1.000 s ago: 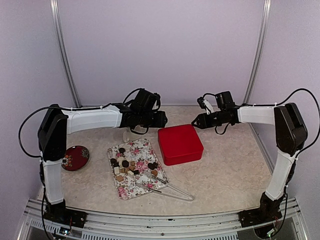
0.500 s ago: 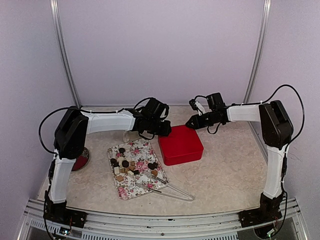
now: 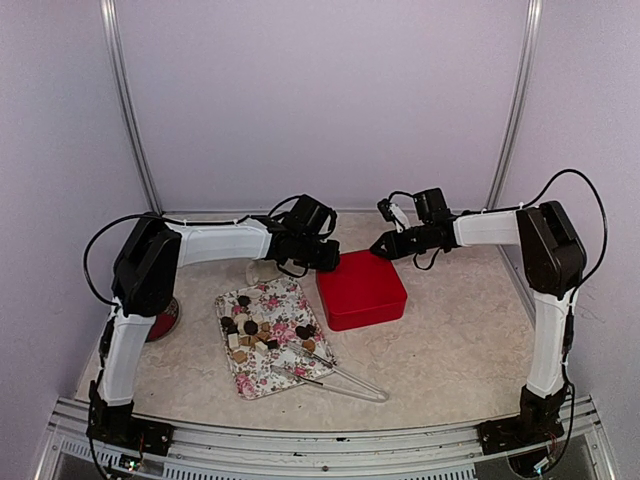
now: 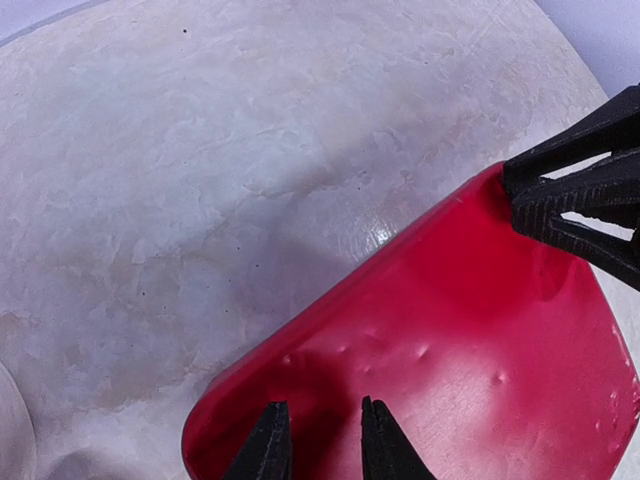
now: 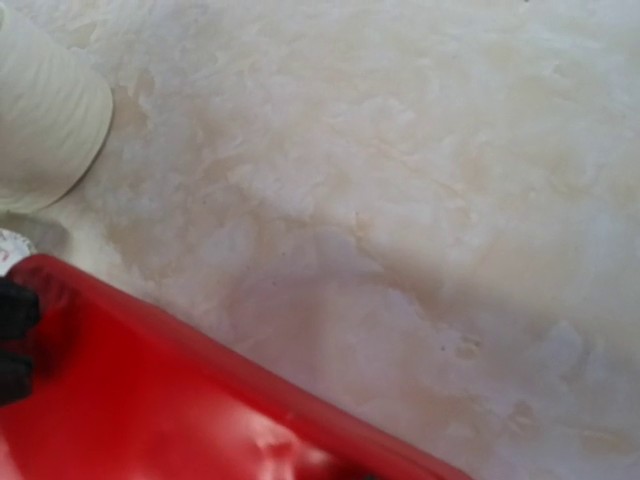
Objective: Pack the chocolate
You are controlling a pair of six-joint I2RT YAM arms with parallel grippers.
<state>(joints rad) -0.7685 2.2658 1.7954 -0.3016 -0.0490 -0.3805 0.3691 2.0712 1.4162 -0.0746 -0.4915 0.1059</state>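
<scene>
Chocolate (image 3: 255, 328), dark, tan, cream bites on floral tray (image 3: 285, 296), left gripper (image 4: 318, 445) ajar, right gripper (image 3: 383, 246) ajar

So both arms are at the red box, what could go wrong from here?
The left tool and right tool are at the two far corners of the red box, so they might collide. A lopsided push could slide it into the floral tray and scatter the chocolate. The left arm may also knock the paper liners beside it.
</scene>
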